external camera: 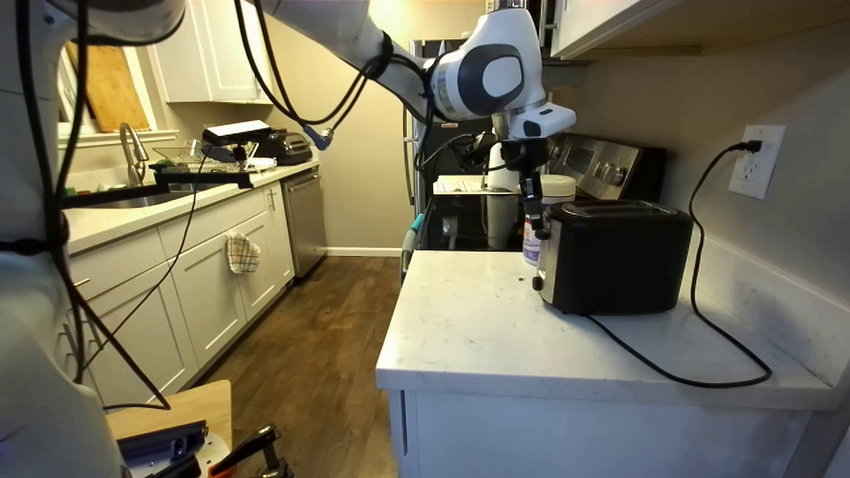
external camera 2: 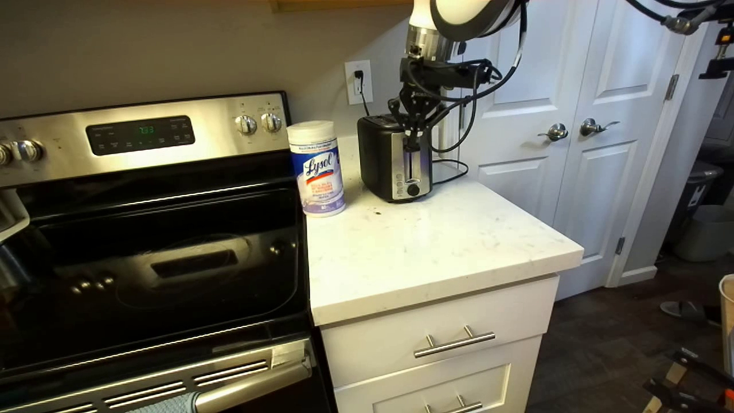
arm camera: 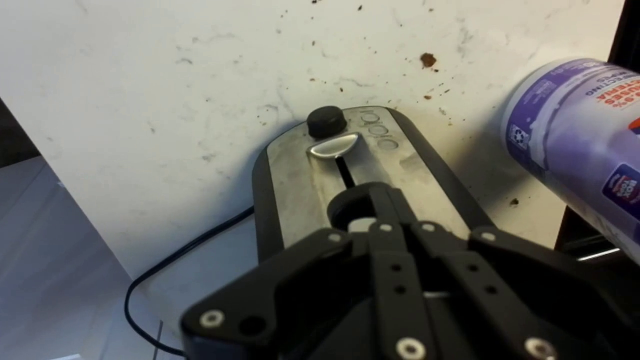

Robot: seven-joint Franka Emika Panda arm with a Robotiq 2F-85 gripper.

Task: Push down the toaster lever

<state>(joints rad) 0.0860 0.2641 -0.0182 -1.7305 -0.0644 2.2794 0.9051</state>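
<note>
The black toaster [external camera: 617,259] stands on the white counter in both exterior views [external camera 2: 378,155]. Its silver end face [arm camera: 295,200] shows in the wrist view, with a dark slot and a round black knob [arm camera: 326,122] low down. The toaster lever [arm camera: 346,196] is a dark curved tab high on that face; it also shows in an exterior view [external camera: 543,234]. My gripper [arm camera: 392,202] is shut, its fingertips over part of the lever. In an exterior view the gripper [external camera: 535,223] points down just above the lever; I cannot tell whether they touch. The lever is partly hidden behind the gripper [external camera 2: 411,144].
A white and purple canister of wipes [external camera 2: 317,169] stands beside the toaster, next to the stove [external camera 2: 172,258]. The black power cord [external camera: 697,382] loops over the counter [external camera: 458,318] to a wall outlet [external camera: 757,162]. A cabinet [external camera: 637,26] hangs above.
</note>
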